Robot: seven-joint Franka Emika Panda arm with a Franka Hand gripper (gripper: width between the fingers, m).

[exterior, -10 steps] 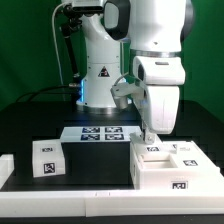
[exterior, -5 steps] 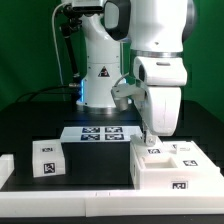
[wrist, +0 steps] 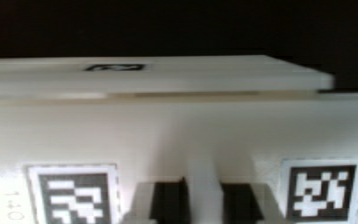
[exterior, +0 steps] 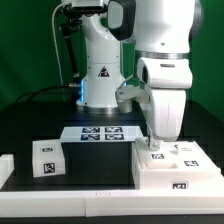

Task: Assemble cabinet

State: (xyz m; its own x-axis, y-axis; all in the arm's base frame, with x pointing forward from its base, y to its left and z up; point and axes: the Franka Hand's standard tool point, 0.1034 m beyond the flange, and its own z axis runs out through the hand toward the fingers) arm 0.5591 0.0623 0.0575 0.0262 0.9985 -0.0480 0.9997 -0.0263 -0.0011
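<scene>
The cabinet point(exterior: 176, 172) is a large white box with square tags, lying at the exterior view's right front. My gripper point(exterior: 156, 142) has come down onto its far-left top; the hand hides the fingertips there. In the wrist view the gripper point(wrist: 202, 205) shows two dark fingers point(wrist: 169, 206) close together, with a narrow white ridge of the cabinet point(wrist: 176, 120) between them. Tags sit on either side of the fingers. A flat tagged face of the cabinet point(wrist: 140, 72) lies beyond.
A small white two-tag cube point(exterior: 46, 160) stands at the exterior view's left front. The marker board point(exterior: 98, 133) lies behind it in the middle. A low white piece point(exterior: 5, 166) sits at the far left edge. The robot base point(exterior: 100, 70) stands behind.
The arm has shifted slightly to the exterior view's right and toward the front, sliding the cabinet's top panel along. The cube and the marker board have not moved.
</scene>
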